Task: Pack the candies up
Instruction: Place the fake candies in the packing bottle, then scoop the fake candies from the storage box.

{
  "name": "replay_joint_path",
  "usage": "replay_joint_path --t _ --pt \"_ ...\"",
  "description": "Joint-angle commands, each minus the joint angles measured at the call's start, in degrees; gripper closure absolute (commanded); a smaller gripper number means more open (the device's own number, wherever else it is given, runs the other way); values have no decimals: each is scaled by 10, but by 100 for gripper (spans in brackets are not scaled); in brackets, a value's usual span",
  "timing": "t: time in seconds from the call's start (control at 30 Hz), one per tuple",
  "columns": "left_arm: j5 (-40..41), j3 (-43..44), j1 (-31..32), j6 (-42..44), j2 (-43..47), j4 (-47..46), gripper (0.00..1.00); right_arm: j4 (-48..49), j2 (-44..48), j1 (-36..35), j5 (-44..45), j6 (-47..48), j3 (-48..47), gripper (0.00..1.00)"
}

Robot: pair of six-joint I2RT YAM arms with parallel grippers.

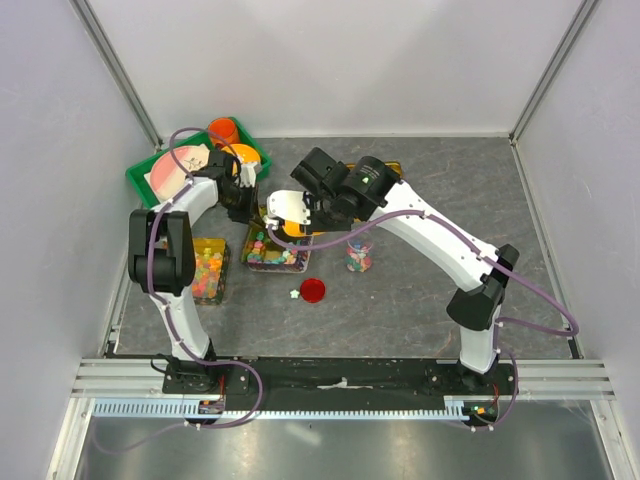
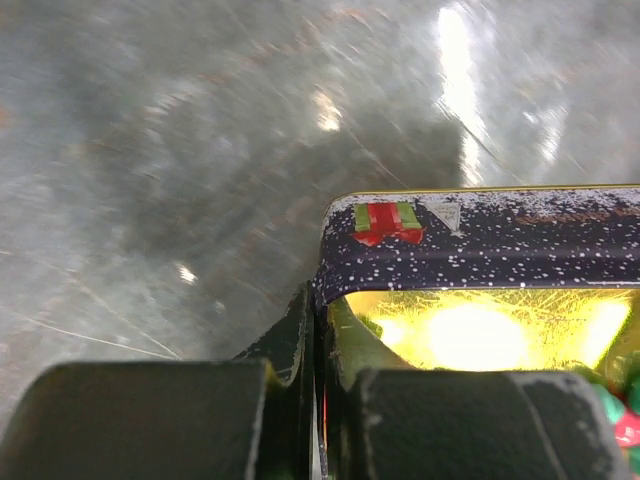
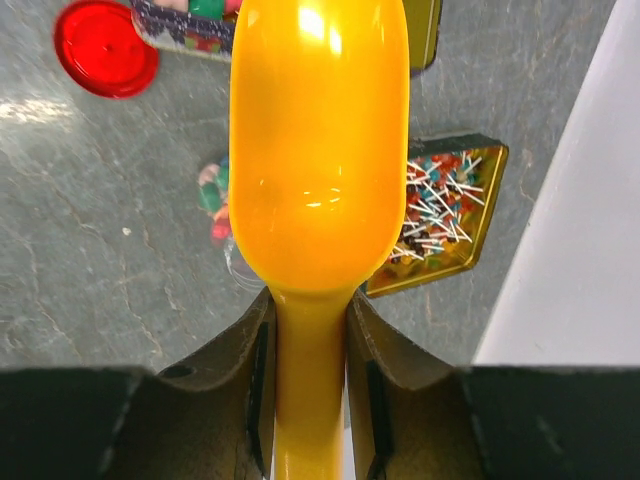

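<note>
The candies (image 1: 268, 246) lie in a dark speckled tin (image 1: 252, 232) at the table's middle left. My left gripper (image 1: 243, 208) is shut on that tin's rim; in the left wrist view the jaws (image 2: 322, 320) pinch the speckled wall (image 2: 480, 235) with the gold inside behind it. My right gripper (image 1: 306, 224) is shut on the handle of an orange scoop (image 3: 318, 150), held over the tin's right end. A small clear jar (image 1: 359, 256) with candies stands to the right; the scoop hides most of it in the right wrist view (image 3: 215, 205). One loose candy (image 1: 294, 294) lies on the table.
The jar's red lid (image 1: 313, 290) lies in front of the tin, and shows in the right wrist view (image 3: 105, 48). A tin of gummy pieces (image 1: 208, 270) is left. A gold tin of lollipops (image 3: 445, 205) is behind the right arm. A green tray (image 1: 145, 180) with dishes sits back left.
</note>
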State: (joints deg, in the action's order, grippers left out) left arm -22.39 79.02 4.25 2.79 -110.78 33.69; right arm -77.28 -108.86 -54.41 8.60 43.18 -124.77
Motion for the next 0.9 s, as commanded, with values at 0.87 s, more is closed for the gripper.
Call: replay_joint_path --t 0.87 --pt "204 -159 55 -55 197 -136 98 39 -34 -32 122 -14 4 100"
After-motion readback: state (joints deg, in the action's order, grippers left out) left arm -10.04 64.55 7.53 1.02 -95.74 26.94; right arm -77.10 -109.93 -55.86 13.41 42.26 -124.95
